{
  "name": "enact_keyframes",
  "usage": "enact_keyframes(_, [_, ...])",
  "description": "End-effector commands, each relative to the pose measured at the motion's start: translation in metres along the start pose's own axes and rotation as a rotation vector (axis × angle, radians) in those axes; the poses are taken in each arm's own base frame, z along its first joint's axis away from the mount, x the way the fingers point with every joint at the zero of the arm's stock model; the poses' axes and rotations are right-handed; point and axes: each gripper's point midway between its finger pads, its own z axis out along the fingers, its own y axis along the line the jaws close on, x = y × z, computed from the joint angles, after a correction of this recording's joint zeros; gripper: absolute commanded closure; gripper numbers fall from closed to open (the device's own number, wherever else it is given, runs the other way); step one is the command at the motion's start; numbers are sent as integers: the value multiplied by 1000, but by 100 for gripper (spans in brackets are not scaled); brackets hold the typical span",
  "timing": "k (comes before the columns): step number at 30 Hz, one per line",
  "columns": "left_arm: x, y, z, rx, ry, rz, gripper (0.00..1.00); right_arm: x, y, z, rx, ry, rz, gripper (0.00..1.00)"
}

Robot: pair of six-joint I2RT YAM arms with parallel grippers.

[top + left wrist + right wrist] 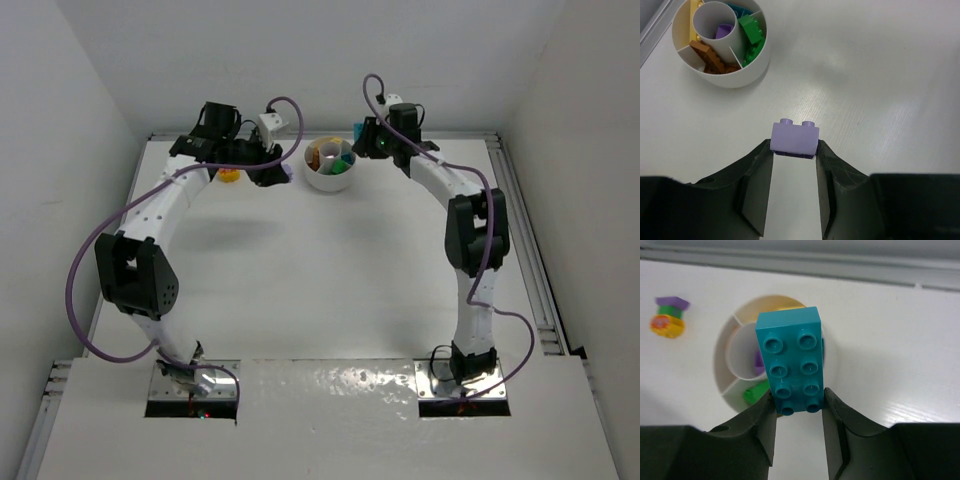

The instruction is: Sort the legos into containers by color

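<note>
1. Hovering over the dish (719,357), your right gripper (798,396) is pinching a teal brick (791,355); you're aiming for the teal wedge (736,8).
2. Your left gripper (794,148) is clamping a purple brick (794,137) left of it.

No writing, label, brand, number or sign can be read in any view. The stud tops of the teal eight-stud plastic brick (790,360) and the pale purple two-stud plastic brick (794,140) show no legible marking.
</note>
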Motion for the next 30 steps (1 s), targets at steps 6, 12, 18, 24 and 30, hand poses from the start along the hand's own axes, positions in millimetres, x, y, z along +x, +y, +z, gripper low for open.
enact_keyframes(6, [-4, 10, -3, -35, -19, 9, 100, 27, -15, 19, 67, 97, -43, 100])
enact_keyframes(12, [-2, 13, -1, -37, -15, 0, 100, 24, -8, 24, 60, 82, -83, 100])
enact_keyframes(18, [-1, 14, 0, -45, -11, 0, 100, 7, 5, 24, 56, 27, -127, 100])
enact_keyframes(24, [0, 16, -1, -53, -7, 0, 100, 16, 5, 44, 44, 49, -165, 100])
enact_keyframes(30, [0, 19, -2, -63, -5, 2, 100, 13, 5, 50, 42, 34, -161, 100])
